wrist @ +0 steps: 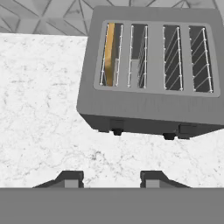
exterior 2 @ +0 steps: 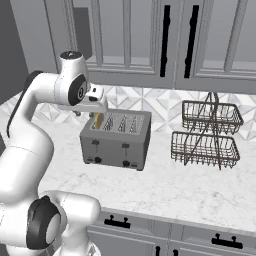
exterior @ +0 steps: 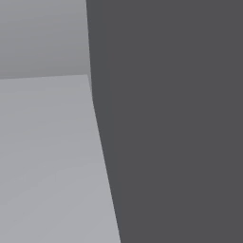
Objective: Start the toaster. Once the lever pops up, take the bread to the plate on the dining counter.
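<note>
The grey four-slot toaster [exterior 2: 116, 141] stands on a white marble counter [exterior 2: 175, 192] against the tiled wall. The bread [exterior 2: 99, 120] stands on edge in its leftmost slot, and from above the bread [wrist: 109, 54] is a tan strip in the toaster [wrist: 151, 107]. Two levers [exterior 2: 95, 143] show on the toaster's front. My gripper [exterior 2: 95, 111] hovers in front of the toaster's left end, higher than its top, pointing down. In the hand view my gripper [wrist: 110, 180] is open, with bare counter between its fingertips [wrist: 70, 179], short of the toaster's front face. The plate and the dining counter are out of view.
A two-tier wire basket rack [exterior 2: 206, 135] stands on the counter to the toaster's right. Grey wall cabinets with dark handles [exterior 2: 165, 42] hang above, drawers run below the counter edge. A dark grey panel [exterior: 175, 118] stands close before the left base camera.
</note>
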